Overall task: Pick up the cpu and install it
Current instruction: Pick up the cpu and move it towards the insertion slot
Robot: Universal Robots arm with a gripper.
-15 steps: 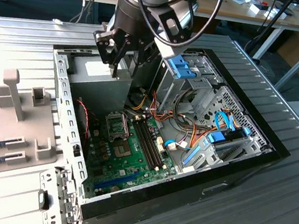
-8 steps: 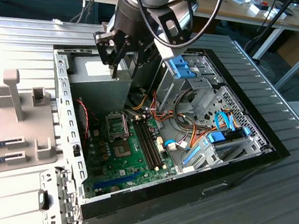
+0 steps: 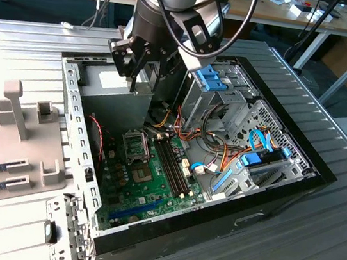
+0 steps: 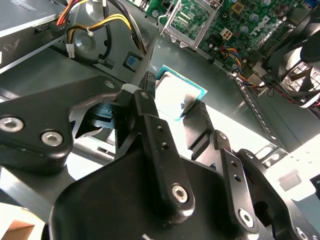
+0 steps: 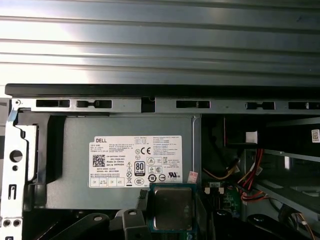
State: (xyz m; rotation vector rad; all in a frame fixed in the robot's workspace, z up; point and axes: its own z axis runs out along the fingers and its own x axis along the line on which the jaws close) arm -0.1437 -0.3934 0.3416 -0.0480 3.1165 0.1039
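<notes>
Now, computer case (image 3: 76, 174): lying open on the tabletop (image 3: 311, 253).
Power-supply box (image 5: 120, 130): sitting in one corner of the case, with the gripper (image 3: 143, 79) hanging above it.
Socket frame (image 3: 136, 144): sitting mid-motherboard, well apart from the gripper.
Jaws: gripping the cpu by opposite edges.
Cpu (image 5: 172, 207): riding flat, silver top showing.
Care: this carry is probably calling for a level chip and a light, steady grip on the edges.
</notes>
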